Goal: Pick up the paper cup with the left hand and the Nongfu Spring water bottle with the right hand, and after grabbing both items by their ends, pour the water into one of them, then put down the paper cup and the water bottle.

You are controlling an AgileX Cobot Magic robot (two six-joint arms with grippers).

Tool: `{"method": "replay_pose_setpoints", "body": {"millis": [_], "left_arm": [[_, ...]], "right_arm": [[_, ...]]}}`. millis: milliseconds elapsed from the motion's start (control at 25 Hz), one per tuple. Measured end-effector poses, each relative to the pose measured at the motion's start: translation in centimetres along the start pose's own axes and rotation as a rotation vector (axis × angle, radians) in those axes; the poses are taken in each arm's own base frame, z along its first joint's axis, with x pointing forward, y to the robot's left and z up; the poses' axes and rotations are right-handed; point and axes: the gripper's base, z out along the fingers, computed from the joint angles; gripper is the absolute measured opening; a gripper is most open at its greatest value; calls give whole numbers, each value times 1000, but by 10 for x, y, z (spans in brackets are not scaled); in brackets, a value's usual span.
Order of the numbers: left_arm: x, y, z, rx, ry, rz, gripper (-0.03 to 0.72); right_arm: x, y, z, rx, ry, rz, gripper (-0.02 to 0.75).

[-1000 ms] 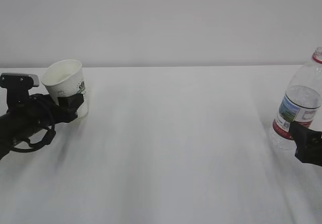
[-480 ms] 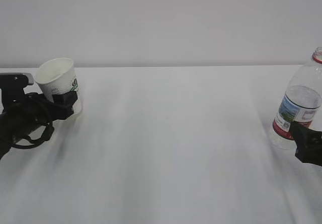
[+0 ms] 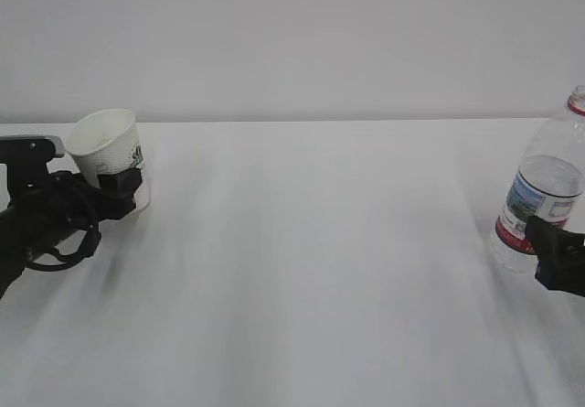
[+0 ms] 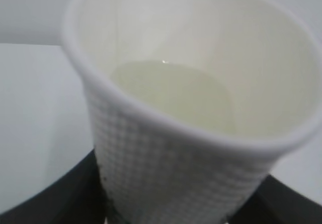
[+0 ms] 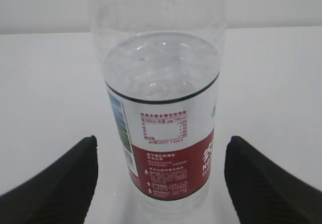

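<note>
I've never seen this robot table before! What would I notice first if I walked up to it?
Probably the paper cup at the far left, tilted in the left gripper, with water in its bottom. At the far right stands the Nongfu Spring water bottle, partly full, with the right gripper open around its base.

The exterior view looks across the white table (image 3: 302,270) from the near side toward the far wall, slanting slightly down. The left wrist view sits very close above the white embossed paper cup (image 4: 191,133), at far left outside (image 3: 110,155). The right wrist view faces the clear red-labelled plastic bottle (image 5: 163,118), at the exterior's right edge (image 3: 541,197).
</note>
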Motion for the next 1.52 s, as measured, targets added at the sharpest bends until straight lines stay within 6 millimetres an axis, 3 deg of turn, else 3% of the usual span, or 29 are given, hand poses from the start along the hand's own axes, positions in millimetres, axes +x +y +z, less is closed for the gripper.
{"method": "replay_pose_setpoints", "body": {"millis": [560, 1160, 1520], "left_arm": [[0, 0, 0, 0, 0, 0, 457], [0, 0, 0, 0, 0, 0, 587], [0, 0, 0, 0, 0, 0, 593]], "right_arm": [[-2, 0, 2, 0, -11, 4, 591], [-2, 0, 2, 0, -11, 5, 591], [-2, 0, 2, 3, -11, 7, 590]]}}
